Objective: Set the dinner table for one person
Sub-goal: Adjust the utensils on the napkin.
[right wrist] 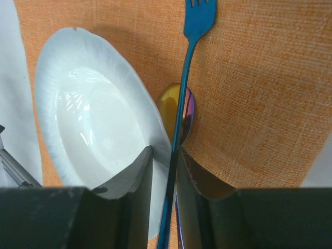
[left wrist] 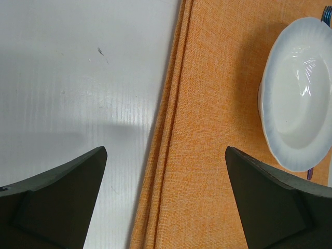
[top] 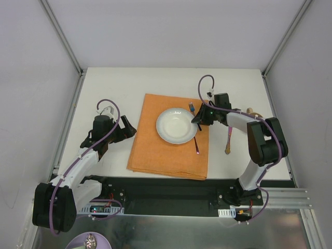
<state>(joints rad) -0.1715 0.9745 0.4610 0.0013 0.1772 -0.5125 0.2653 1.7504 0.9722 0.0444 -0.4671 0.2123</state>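
White bench (top: 114,88) spans the floor between grey walls. The left end effector (left wrist: 166,150) gapes wide and empty over the left hem of an orange cloth (top: 155,150). Mid-cloth sits a white bowl (top: 176,126) with nothing in it. At its right rim the right end effector (right wrist: 165,150) stands barely parted astride the handle of a blue fork (right wrist: 199,15), with a spoon (right wrist: 168,104) beneath.

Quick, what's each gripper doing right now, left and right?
Left gripper: open, holding nothing.
Right gripper: jaws close around the blue fork handle; cannot tell whether they grip it.
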